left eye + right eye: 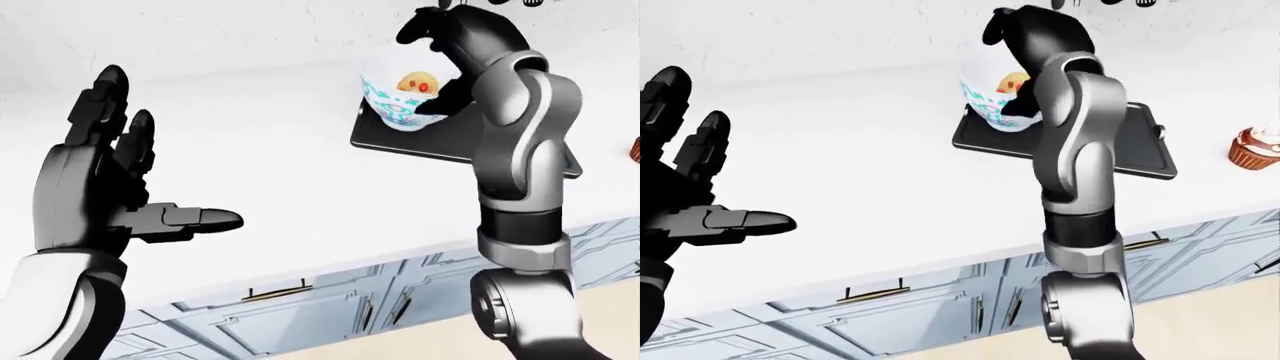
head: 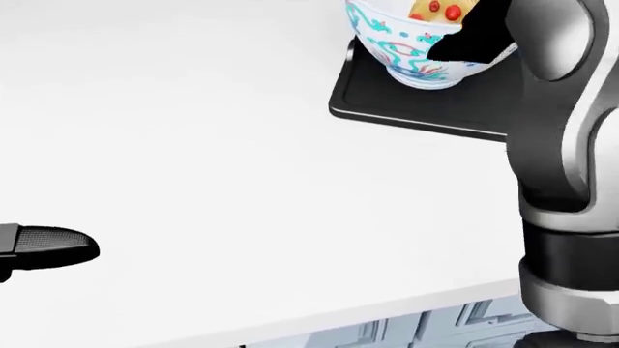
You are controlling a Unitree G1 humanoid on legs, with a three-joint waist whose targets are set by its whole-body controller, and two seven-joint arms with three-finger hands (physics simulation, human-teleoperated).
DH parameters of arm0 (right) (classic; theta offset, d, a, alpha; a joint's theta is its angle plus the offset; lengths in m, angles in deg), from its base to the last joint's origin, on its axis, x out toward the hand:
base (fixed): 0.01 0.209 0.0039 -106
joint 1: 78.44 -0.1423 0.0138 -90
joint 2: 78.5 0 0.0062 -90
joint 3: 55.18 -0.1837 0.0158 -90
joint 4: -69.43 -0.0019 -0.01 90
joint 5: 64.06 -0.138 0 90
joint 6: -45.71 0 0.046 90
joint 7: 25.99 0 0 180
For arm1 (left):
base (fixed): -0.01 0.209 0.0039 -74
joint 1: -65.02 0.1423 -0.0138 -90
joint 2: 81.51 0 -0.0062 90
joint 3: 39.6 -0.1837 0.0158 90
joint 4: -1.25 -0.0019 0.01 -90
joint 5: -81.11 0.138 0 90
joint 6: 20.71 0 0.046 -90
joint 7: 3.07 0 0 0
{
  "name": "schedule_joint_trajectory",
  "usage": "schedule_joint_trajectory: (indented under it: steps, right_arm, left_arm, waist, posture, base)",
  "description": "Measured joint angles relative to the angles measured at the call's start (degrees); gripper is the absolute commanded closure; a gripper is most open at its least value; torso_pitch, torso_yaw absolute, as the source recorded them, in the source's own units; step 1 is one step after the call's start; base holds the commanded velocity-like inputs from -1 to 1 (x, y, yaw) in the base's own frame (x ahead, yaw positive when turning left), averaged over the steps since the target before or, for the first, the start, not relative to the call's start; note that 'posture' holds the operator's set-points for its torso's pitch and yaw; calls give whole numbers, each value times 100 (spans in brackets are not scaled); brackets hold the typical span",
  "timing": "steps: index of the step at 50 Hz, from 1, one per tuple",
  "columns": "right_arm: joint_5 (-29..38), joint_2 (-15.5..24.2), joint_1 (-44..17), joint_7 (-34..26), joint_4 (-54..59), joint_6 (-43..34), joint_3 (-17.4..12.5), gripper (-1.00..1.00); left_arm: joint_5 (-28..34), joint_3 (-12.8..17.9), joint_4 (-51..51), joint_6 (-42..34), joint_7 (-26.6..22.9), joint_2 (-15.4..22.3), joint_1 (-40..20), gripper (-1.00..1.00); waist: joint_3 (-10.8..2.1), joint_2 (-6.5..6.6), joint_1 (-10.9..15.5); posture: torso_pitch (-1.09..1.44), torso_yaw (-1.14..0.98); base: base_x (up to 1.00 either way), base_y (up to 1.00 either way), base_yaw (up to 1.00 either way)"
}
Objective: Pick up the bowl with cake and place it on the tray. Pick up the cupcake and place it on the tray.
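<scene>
The white bowl (image 1: 392, 96) with turquoise and red patterning holds a piece of cake (image 1: 415, 81). It is tilted over the left end of the black tray (image 1: 400, 142). I cannot tell whether its base touches the tray. My right hand (image 1: 432, 69) is shut on the bowl's right rim, with black fingers above and below it. The cupcake (image 1: 1252, 146) stands on the white counter to the right of the tray, apart from it. My left hand (image 1: 160, 157) is raised at the left with its fingers spread open and nothing in it.
The white counter (image 2: 242, 159) runs across all views, and its near edge (image 1: 300, 266) lies above pale blue cabinet fronts with brass handles (image 1: 870, 291). My right forearm (image 1: 1080, 150) stands upright, hiding the middle of the tray.
</scene>
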Motion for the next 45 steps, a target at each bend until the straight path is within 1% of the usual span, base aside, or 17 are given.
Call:
schedule_joint_trajectory:
  steps: [1,2,4,9,14,18,21,23,26,27,29,30,32,34,40,42,45]
  right_arm:
    - [-60,-11,42,-67,-151,-87,38,-86]
    - [-103,-21,86,-126,-290,-159,68,-95]
    - [-156,-30,135,-199,-447,-248,108,-100]
    - [-260,-39,357,-249,-697,-390,63,-100]
    - [-305,-78,489,-282,-827,-535,82,-100]
    - [-303,-71,481,-235,-848,-531,132,-100]
    - [-294,-116,511,-190,-827,-467,159,-100]
    - [-311,-120,490,-207,-800,-476,157,-100]
    - [-318,-114,456,-201,-828,-495,134,-100]
    - [-325,-111,451,-181,-835,-489,129,-100]
    - [-345,-97,449,-136,-823,-482,114,-100]
    - [-350,-68,487,-117,-810,-487,89,-100]
    - [-328,-45,570,-103,-757,-541,14,-100]
    - [-306,-48,590,-98,-708,-599,-19,-100]
    - [-336,-93,504,-51,-760,-550,102,-100]
    - [-353,-88,479,-19,-732,-524,103,-100]
    - [-374,-142,572,6,-724,-505,154,-100]
  left_arm:
    - [-29,10,7,2,25,15,-4,-100]
    - [-64,18,12,4,52,29,-4,-100]
    - [-138,35,15,7,108,57,2,-100]
    - [-305,11,8,-16,262,136,-28,-100]
    - [-431,-78,5,-31,409,184,-50,-100]
    - [-524,-55,18,-41,490,253,-102,-100]
    - [-608,-19,-1,-61,579,320,-66,-100]
    - [-717,18,-11,-79,653,377,-117,-100]
    - [-778,14,25,-15,718,395,-100,-100]
    - [-782,3,28,-1,723,396,-86,-100]
    - [-795,-6,15,-3,724,404,-107,-100]
    - [-810,-44,13,-13,723,353,-110,-100]
    - [-855,-135,22,-31,696,334,-86,-100]
    - [-861,-162,31,-8,663,330,-38,-100]
    - [-733,-93,34,75,659,330,20,-100]
    - [-659,-103,45,104,612,302,32,-100]
    - [-514,-73,23,88,538,233,98,-100]
  waist:
    - [0,4,-2]
    - [0,7,-2]
    - [1,13,-5]
    - [-5,12,-6]
    - [-127,28,-12]
    - [-129,31,15]
    - [-158,130,9]
    - [-187,146,-23]
    - [-176,37,-32]
    - [-168,-32,-30]
    - [-190,-255,-40]
    - [-171,-195,-87]
    - [-81,-187,-133]
    - [-87,-167,-81]
    - [52,171,136]
    - [40,343,161]
    - [27,332,212]
  posture:
    - [0,0]
    - [0,0]
    - [0,0]
    - [0,0]
    - [0,0]
    - [0,0]
    - [0,0]
    - [0,0]
    - [0,0]
    - [0,0]
    - [0,0]
    - [0,0]
    - [0,0]
    - [0,0]
    - [0,0]
    - [0,0]
    - [0,0]
  base:
    - [0,0,0]
    - [0,0,0]
    - [0,0,0]
    - [-2,0,0]
    - [-21,-2,0]
    - [-27,-19,0]
    - [-27,-27,0]
    - [-28,-34,0]
    - [-27,-34,0]
    - [-27,-34,0]
    - [-28,-35,0]
    - [-27,-37,0]
    - [-27,-38,0]
    - [-27,-39,0]
    - [-14,-39,0]
    - [-3,-39,0]
    - [0,-39,0]
